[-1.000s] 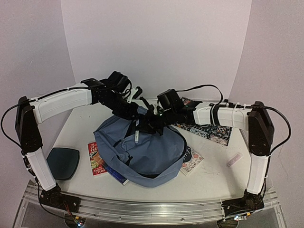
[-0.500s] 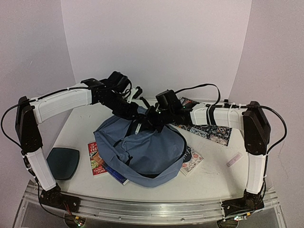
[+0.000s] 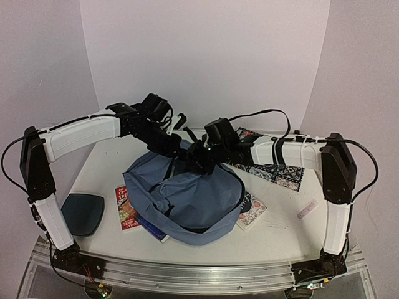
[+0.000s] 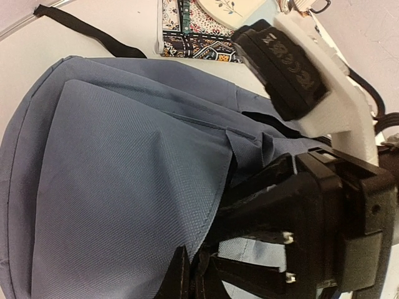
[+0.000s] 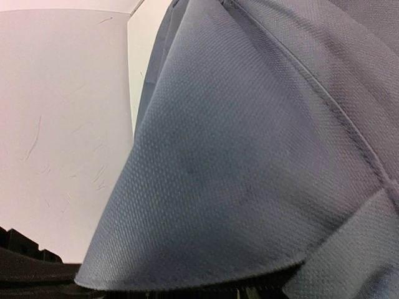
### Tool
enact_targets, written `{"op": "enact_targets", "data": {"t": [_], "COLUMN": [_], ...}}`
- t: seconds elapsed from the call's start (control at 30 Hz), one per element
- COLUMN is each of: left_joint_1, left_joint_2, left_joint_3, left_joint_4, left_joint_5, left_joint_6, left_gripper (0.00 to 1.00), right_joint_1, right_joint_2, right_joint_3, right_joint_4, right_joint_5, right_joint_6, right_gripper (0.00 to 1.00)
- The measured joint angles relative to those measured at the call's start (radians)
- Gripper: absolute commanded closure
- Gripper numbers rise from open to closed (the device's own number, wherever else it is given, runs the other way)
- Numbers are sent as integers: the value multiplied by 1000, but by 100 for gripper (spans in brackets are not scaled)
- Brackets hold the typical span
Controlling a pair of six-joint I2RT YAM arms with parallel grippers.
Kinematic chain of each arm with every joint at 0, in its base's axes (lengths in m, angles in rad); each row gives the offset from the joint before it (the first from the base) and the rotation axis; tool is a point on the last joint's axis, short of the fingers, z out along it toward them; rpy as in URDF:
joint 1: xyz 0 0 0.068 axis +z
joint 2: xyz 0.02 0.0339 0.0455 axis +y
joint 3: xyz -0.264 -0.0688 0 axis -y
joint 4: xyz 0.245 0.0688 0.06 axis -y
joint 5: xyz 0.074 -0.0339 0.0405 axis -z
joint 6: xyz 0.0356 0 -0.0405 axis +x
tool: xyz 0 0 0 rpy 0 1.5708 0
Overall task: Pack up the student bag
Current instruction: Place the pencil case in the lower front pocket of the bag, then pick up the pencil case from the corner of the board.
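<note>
**Two arms at the mouth of a backpack, seen from above and from both wrists.** Both arms rise from their bases, bend at raised elbows near the table's [image 3: 280, 233] side edges, and stretch their white forearms inward. They meet over the far, upper edge of the one backpack [image 3: 193, 202]. This slate-blue bag lies at the middle of the table, slumped, with its top lifted into a peak between the two grippers.

Counted on the table around it:
- one dark teal pad [image 3: 82, 213] at the near left
- one red booklet [image 3: 126, 208] touching the bag's left side
- one blue book [image 3: 153, 229] partly under the bag's near edge
- one patterned card [image 3: 253, 210] at its right
- one patterned cloth [image 3: 277, 172] at the far right
- one small pink bar [image 3: 307, 208], well apart

The left gripper [image 3: 177, 149] has its fingers [image 4: 182, 277] pressed together, pinching a fold of the bag's fabric. The right gripper [image 3: 194, 161] is just beside it. In the left wrist view its fingers [image 4: 252, 237] are partly spread, with blue fabric showing between them.
</note>
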Motion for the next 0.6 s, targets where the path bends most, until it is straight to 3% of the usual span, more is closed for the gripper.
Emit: {"op": "enact_targets", "data": {"t": [0.27, 0.6], "left_joint_1": [0, 0], "left_joint_2": [0, -2], "left_joint_3": [0, -11], "left_joint_4": [-1, 1], "left_joint_5": [-21, -40], "left_joint_6": [1, 3], "left_gripper": [100, 100], "right_joint_1": [-3, -62], "right_joint_2": [-103, -261], "right_joint_3": [-8, -9], "right_joint_4": [-192, -563], "right_joint_5": [18, 127], "right_joint_6": [-145, -350], "right_gripper": [45, 35]}}
